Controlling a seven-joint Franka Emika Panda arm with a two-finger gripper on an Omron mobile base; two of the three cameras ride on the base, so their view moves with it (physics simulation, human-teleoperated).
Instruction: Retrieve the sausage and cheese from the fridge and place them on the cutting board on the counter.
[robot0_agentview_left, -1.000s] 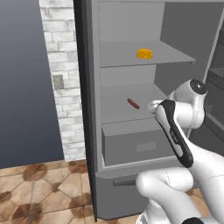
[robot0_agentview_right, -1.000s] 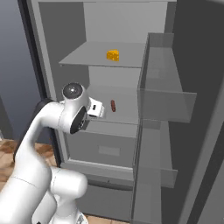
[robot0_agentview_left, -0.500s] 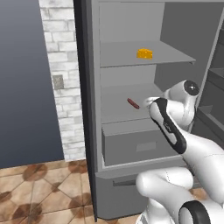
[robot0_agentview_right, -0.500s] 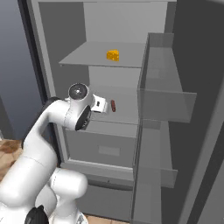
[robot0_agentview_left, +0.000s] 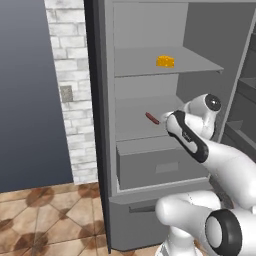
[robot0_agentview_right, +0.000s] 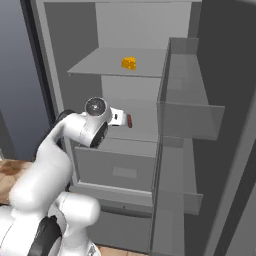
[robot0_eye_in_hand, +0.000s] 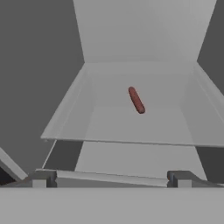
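Sausage (robot0_agentview_left: 152, 118) (robot0_agentview_right: 129, 121) (robot0_eye_in_hand: 136, 99) lies on the middle shelf (robot0_agentview_left: 135, 127) (robot0_eye_in_hand: 131, 127) of the fridge (robot0_agentview_left: 107, 150) (robot0_agentview_right: 55, 60), flat on its side. In the hand view it sits about midway between the front and back edges of the shelf, slightly right of centre, turned at an angle to the front edge. It touches nothing but the shelf surface.

Cheese (robot0_agentview_left: 165, 61) (robot0_agentview_right: 129, 63) rests on the upper shelf (robot0_agentview_left: 150, 65) (robot0_agentview_right: 100, 65), one level above the sausage, near the middle of that shelf and well back from its front edge.

Below the middle shelf, a closed drawer (robot0_agentview_left: 160, 167) (robot0_agentview_right: 117, 170) spans the fridge interior. The fridge door (robot0_agentview_right: 185, 150) stands open to the right, with its door racks facing the opening.

Gripper (robot0_eye_in_hand: 111, 177) is still short of the front edge of the middle shelf, aimed into the fridge toward the sausage. Its fingers (robot0_eye_in_hand: 43, 178) are spread fully apart and grasp nothing; the sausage lies well ahead of the tips, between their lines of reach. In the right base view the hand end sits just beside the sausage; whether the two touch cannot be judged from that view, but the hand view shows clear shelf between them.

Left of the fridge stands a white brick wall strip (robot0_agentview_left: 70, 90). A brown tiled floor (robot0_agentview_left: 45, 220) runs below.
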